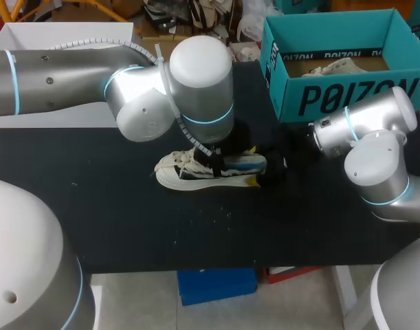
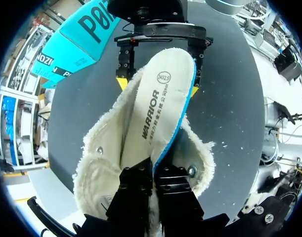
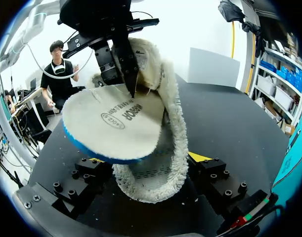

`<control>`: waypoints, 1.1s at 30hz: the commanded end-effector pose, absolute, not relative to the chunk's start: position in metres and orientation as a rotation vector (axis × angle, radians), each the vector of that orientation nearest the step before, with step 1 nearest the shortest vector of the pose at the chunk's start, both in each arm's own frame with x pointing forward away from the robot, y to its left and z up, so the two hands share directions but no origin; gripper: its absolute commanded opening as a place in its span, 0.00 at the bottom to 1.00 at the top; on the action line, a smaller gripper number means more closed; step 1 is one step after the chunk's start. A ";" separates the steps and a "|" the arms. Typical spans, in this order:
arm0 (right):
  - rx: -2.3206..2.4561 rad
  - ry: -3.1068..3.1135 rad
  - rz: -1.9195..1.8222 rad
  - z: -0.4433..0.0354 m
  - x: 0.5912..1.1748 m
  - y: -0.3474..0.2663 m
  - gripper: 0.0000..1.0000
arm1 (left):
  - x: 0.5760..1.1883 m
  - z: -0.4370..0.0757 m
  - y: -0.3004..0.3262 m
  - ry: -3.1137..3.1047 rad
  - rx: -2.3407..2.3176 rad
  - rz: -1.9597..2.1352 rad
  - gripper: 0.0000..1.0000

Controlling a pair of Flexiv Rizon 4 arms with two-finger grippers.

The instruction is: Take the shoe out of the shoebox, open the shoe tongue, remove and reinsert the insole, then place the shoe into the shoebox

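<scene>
Your left gripper pinches the print-stamped insole, half out of the shoe; your right gripper clamps the shoe's heel.

A black tabletop is spanning the scene; small pale specks are lying scattered on it toward the front edge.

The left gripper hides its own tips and the insole's near end.
</scene>
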State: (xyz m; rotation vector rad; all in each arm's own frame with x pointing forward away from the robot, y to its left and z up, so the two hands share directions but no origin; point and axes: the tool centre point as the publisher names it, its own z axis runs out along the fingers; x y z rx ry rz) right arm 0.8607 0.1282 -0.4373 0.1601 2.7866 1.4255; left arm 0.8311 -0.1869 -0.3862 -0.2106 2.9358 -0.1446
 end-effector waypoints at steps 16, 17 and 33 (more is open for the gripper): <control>0.162 2.788 1.423 -0.440 0.863 0.128 0.00 | 0.830 -0.401 -0.211 2.769 -0.172 -0.262 0.45; 0.162 2.788 1.423 -0.440 0.863 0.128 0.00 | 0.831 -0.400 -0.213 2.762 -0.171 -0.258 0.45; 0.162 2.788 1.423 -0.440 0.863 0.128 0.00 | 0.852 -0.406 -0.237 2.745 -0.075 -0.347 0.33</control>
